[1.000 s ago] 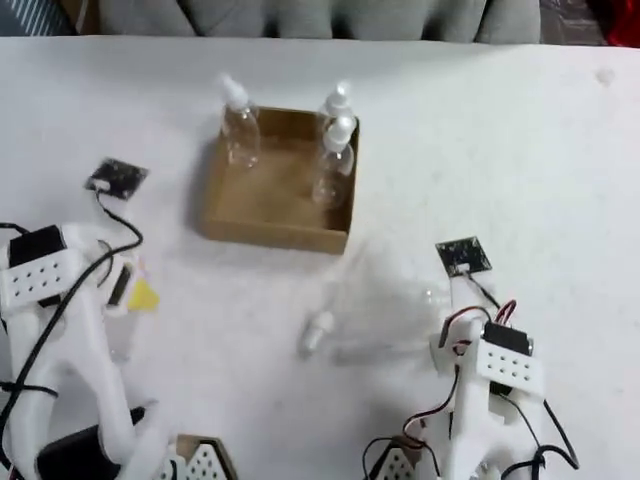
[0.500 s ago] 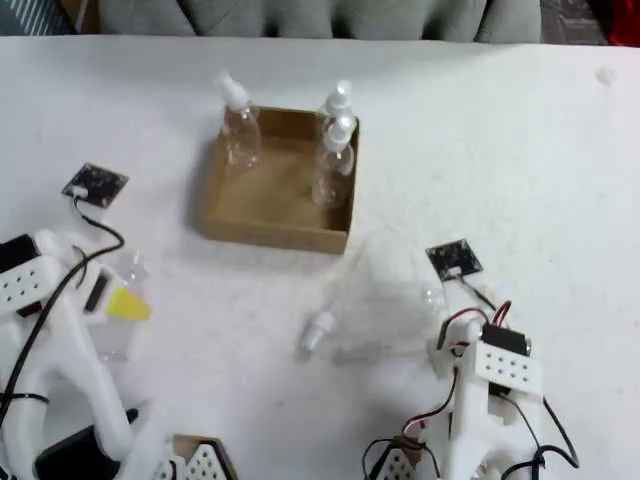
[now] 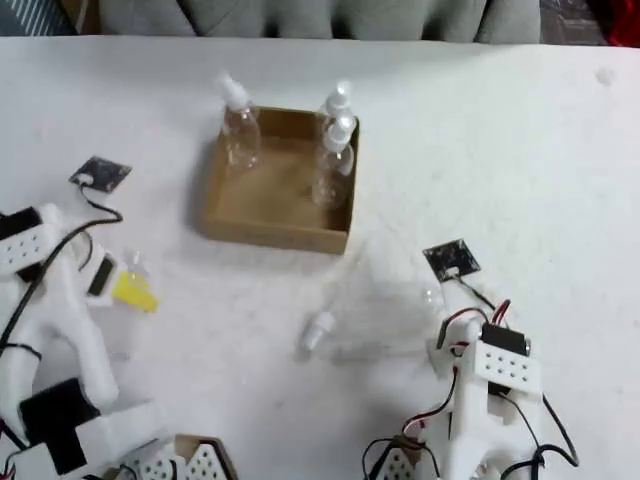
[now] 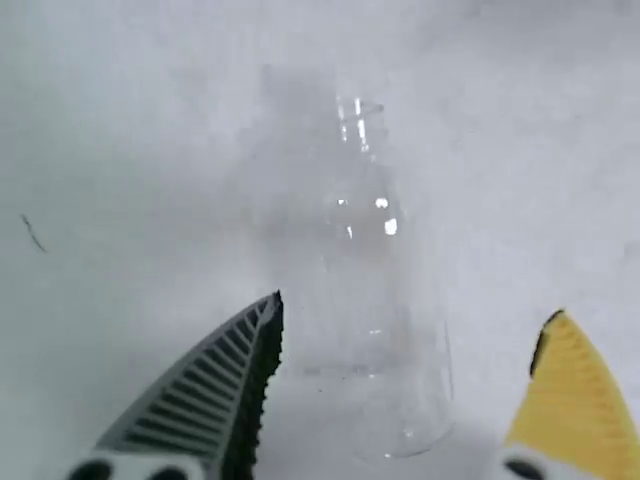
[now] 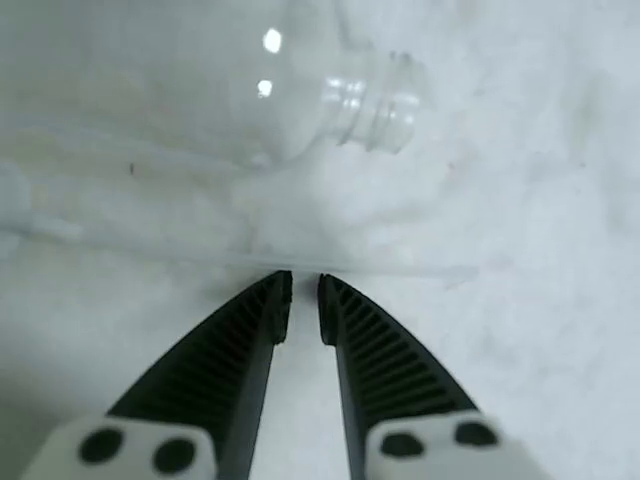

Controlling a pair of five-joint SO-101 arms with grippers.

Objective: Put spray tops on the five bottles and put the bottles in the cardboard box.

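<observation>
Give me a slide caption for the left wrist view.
Open left gripper framing a clear bottle with no spray top on the white table.

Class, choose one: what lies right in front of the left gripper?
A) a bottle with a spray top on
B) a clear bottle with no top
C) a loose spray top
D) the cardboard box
B: the left gripper is open before a clear bottle whose threaded neck is bare.
</observation>
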